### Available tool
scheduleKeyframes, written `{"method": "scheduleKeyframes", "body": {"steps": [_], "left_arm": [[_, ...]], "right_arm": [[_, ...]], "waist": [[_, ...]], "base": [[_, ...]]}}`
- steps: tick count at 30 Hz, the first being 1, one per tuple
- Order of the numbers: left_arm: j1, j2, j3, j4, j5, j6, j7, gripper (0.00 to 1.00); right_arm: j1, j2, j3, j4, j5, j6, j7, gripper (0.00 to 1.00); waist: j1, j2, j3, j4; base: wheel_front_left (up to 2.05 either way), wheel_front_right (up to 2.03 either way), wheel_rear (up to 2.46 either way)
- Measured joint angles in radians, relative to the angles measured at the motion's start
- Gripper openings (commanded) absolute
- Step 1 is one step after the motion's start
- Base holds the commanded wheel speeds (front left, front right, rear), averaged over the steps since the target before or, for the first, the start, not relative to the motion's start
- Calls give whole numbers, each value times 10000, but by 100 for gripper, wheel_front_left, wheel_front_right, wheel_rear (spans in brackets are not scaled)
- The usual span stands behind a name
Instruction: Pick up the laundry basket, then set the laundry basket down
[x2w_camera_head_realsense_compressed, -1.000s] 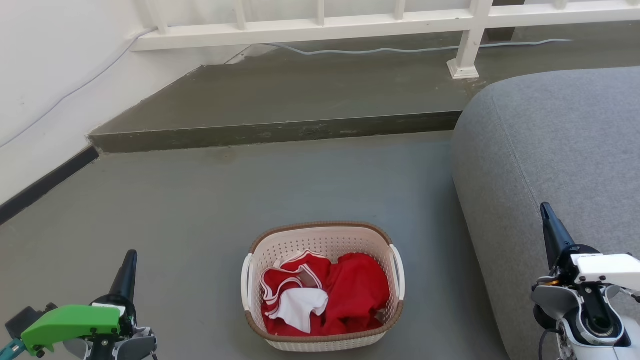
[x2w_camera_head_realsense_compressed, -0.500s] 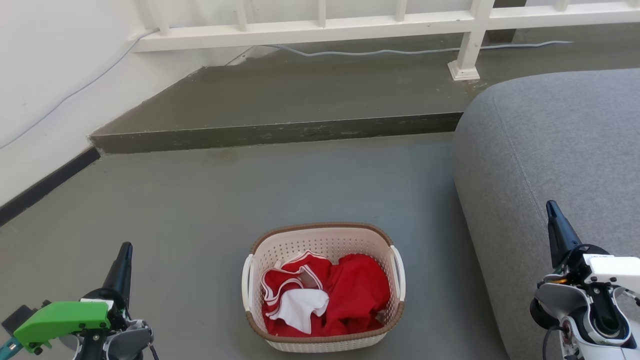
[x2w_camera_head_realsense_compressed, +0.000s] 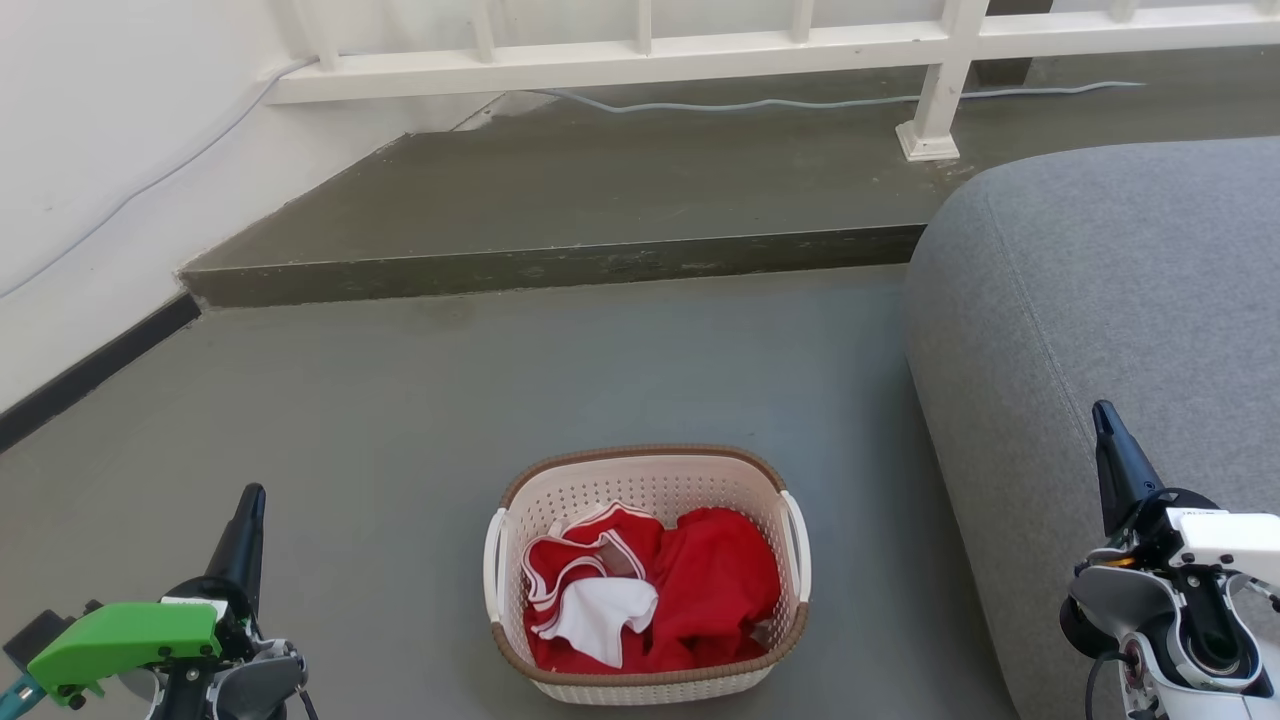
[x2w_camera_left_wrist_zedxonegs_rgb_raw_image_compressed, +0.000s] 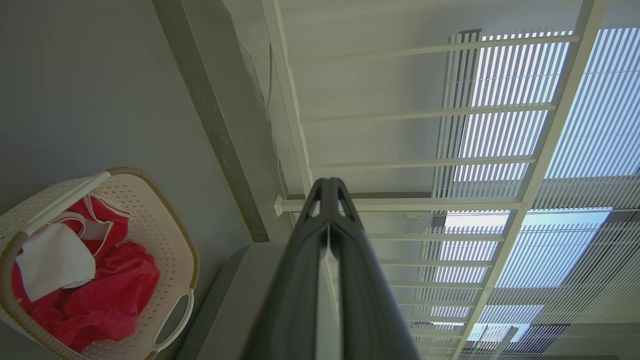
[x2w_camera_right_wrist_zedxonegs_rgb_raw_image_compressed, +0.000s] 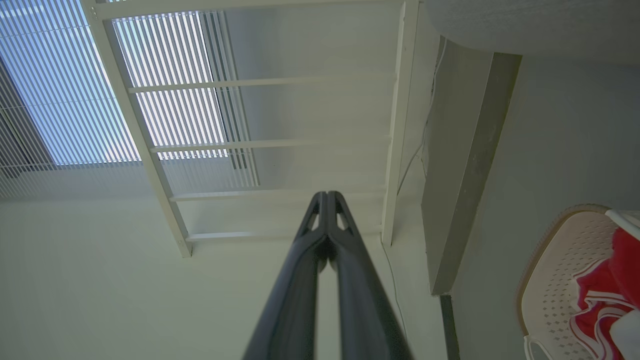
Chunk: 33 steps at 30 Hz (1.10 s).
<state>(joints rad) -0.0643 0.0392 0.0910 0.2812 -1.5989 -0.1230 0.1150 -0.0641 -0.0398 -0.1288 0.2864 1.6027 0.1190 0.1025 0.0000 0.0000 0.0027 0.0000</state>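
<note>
The laundry basket (x2w_camera_head_realsense_compressed: 650, 480), cream-white and perforated with a brown rim and white side handles, stands on the grey floor low in the head view, holding red and white clothes. My left gripper (x2w_camera_head_realsense_compressed: 252, 497) is at the lower left, well left of the basket, shut with nothing held. At the lower right my right gripper (x2w_camera_head_realsense_compressed: 1101, 415) is shut and empty, in front of the grey sofa. The left wrist view has the basket (x2w_camera_left_wrist_zedxonegs_rgb_raw_image_compressed: 165, 235) at its lower left and the shut left gripper (x2w_camera_left_wrist_zedxonegs_rgb_raw_image_compressed: 329, 184). The right wrist view shows the basket (x2w_camera_right_wrist_zedxonegs_rgb_raw_image_compressed: 555, 270) at lower right and the shut right gripper (x2w_camera_right_wrist_zedxonegs_rgb_raw_image_compressed: 326, 196).
A grey sofa (x2w_camera_head_realsense_compressed: 1120, 300) fills the right side, close to the basket. A raised dark step (x2w_camera_head_realsense_compressed: 550, 265) crosses the floor beyond, with a white railing (x2w_camera_head_realsense_compressed: 700, 50) and a cable on it. A white wall (x2w_camera_head_realsense_compressed: 90, 150) with dark skirting runs along the left.
Since one second ago my left gripper has risen slightly and slightly left, and my right gripper has edged right. Nothing visibly changed in the last half second. The basket stayed put.
</note>
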Motion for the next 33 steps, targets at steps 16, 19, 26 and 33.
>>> {"method": "scheduleKeyframes", "body": {"steps": [16,19,26,33], "left_arm": [[0,-4,-4,-10,-2,0,0,0],[0,-4,-4,-12,-2,0,0,0],[0,-6,-6,-17,-2,0,0,0],[0,-8,-8,-21,-2,0,0,0]], "right_arm": [[0,0,-2,-8,0,31,13,0],[0,2,-4,-10,0,31,13,0],[0,2,-4,-13,0,31,13,0],[0,2,-6,-19,0,31,13,0]], "waist": [[0,0,1,0],[0,0,1,0],[0,0,1,0],[0,0,1,0]], "base": [[0,0,0],[0,0,0],[0,0,0],[0,0,0]]}}
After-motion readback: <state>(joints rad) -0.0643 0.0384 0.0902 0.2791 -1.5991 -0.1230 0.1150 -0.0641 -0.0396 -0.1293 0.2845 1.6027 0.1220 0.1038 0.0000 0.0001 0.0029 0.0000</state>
